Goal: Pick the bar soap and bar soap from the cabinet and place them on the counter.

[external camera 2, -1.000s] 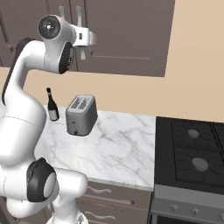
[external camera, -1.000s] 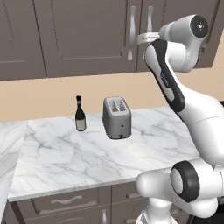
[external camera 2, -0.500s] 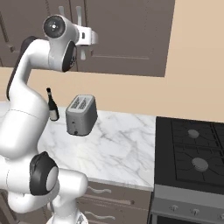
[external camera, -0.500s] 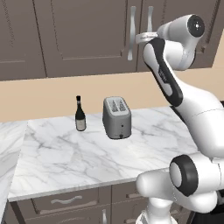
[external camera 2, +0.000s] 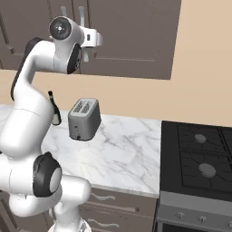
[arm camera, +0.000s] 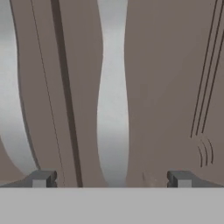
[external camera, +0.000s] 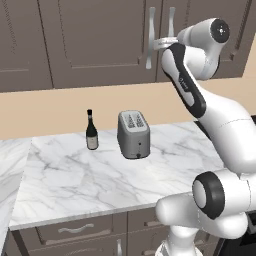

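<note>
1. Closed wall cabinet [external camera: 100,45] above the counter [external camera: 100,175]; panelled doors shut, bar soaps nowhere to be seen outside it.
2. Left of the toaster [external camera: 133,134]: dark bottle [external camera: 91,131], upright on the marble, near but not touching.
3. Above the toaster: two long silver handles [external camera: 150,37] side by side where the doors meet.
4. At those handles: gripper [arm camera: 111,179], raised to cabinet height, fingertips [arm camera: 41,178] spread wide on either side of one handle [arm camera: 112,92], gripping nothing; contact with the handle cannot be told.
5. Right of the toaster, past the counter's end: black stove [external camera 2: 199,158].
</note>
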Available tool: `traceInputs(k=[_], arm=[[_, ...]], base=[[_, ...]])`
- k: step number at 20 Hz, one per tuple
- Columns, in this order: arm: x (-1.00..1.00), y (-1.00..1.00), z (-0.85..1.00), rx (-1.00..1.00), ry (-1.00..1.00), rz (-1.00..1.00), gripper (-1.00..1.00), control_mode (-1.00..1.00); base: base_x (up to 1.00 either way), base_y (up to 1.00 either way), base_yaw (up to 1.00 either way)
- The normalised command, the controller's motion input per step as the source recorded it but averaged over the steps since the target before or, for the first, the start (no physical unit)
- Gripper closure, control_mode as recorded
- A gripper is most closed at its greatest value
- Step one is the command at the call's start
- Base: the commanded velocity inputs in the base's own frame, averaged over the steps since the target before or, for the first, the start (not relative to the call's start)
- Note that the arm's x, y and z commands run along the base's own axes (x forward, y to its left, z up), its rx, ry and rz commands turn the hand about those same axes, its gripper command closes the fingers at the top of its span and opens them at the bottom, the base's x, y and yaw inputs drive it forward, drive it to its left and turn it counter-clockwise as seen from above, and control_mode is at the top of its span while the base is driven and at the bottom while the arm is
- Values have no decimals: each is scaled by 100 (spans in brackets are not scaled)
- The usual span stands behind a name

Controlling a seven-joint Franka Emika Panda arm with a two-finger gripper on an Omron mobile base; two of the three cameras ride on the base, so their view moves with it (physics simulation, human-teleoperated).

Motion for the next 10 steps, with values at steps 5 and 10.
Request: traceInputs(k=[5, 10], arm=[[19, -1, -6, 0, 0, 0, -100, -100], [19, -2, -4, 0, 0, 0, -100, -100]], base=[[0, 0, 0], [0, 0, 0]])
